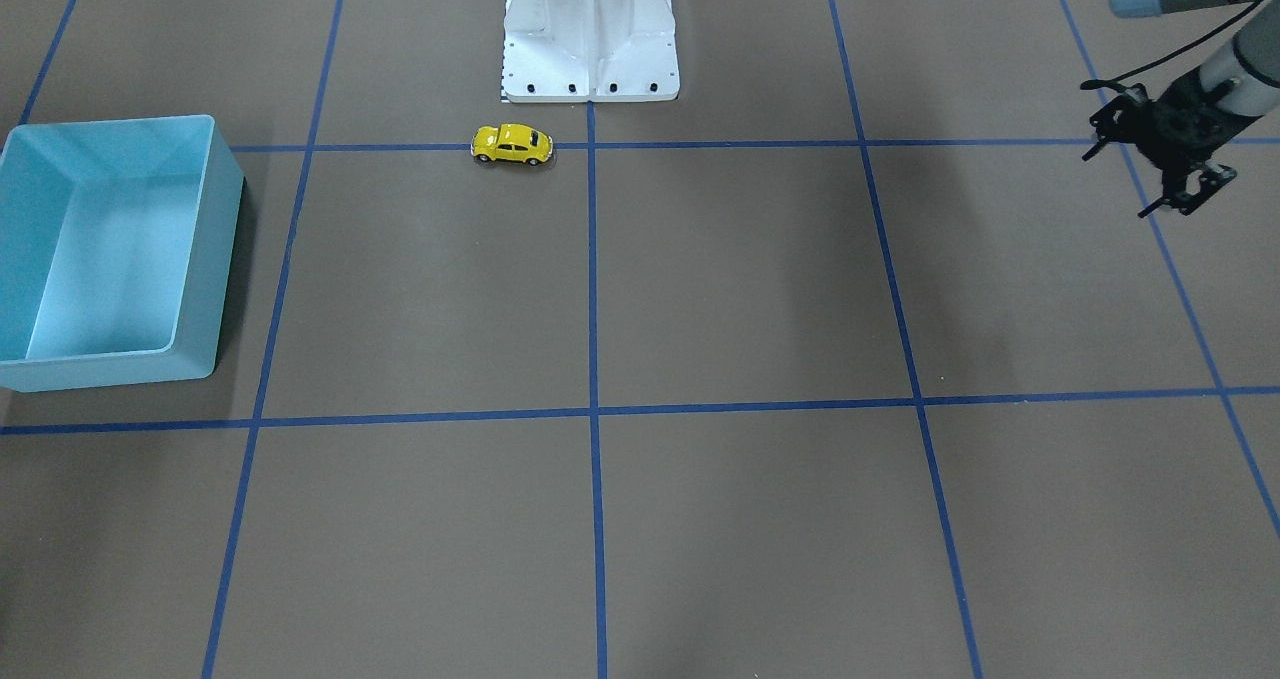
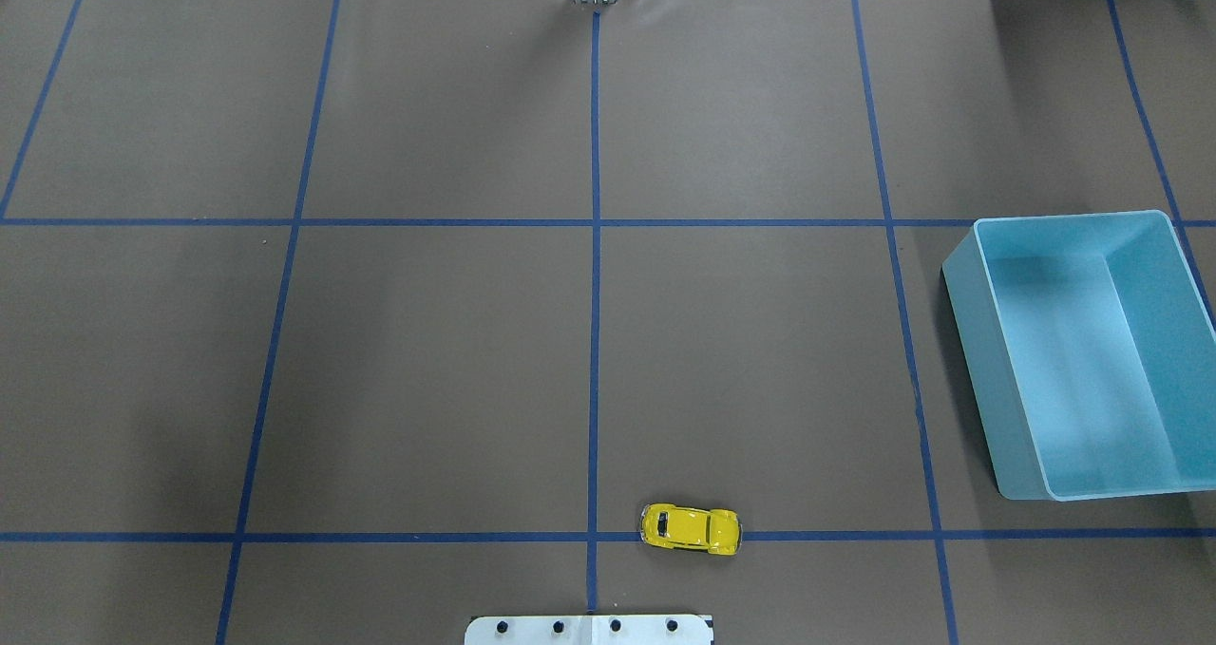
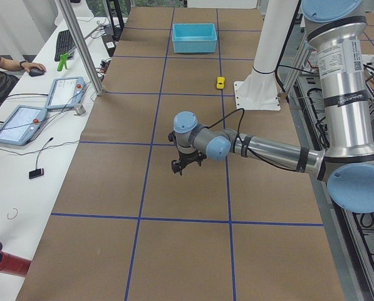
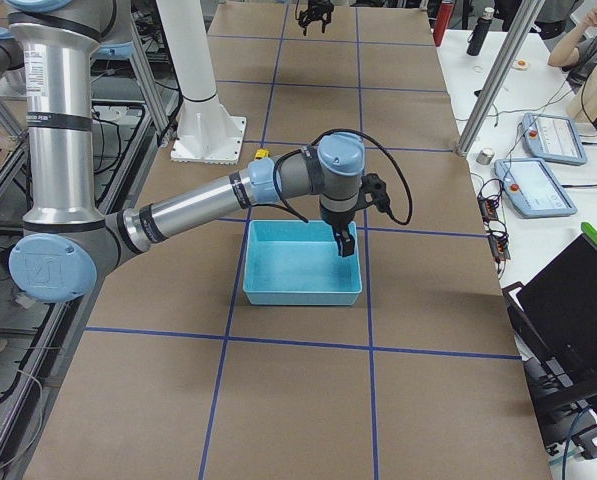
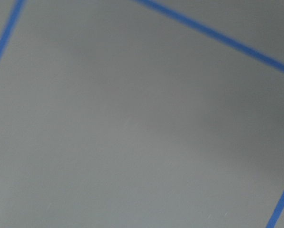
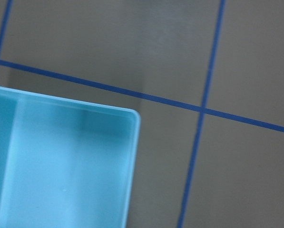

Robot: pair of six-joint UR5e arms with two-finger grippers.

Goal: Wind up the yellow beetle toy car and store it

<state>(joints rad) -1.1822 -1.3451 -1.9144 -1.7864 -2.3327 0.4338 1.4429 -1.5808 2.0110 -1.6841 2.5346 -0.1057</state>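
approach step. the yellow beetle toy car (image 1: 512, 144) stands free on the desk (image 1: 700, 289) by the robot base (image 1: 590, 49). left hand (image 1: 1125, 179) spread; right hand (image 4: 344, 246) near the bin (image 4: 303, 295), also spread. next: pinch the car

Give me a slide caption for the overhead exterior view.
Tiny glossy yellow beetle toy car sits on a blue tape line, apart from the light blue plastic bin.
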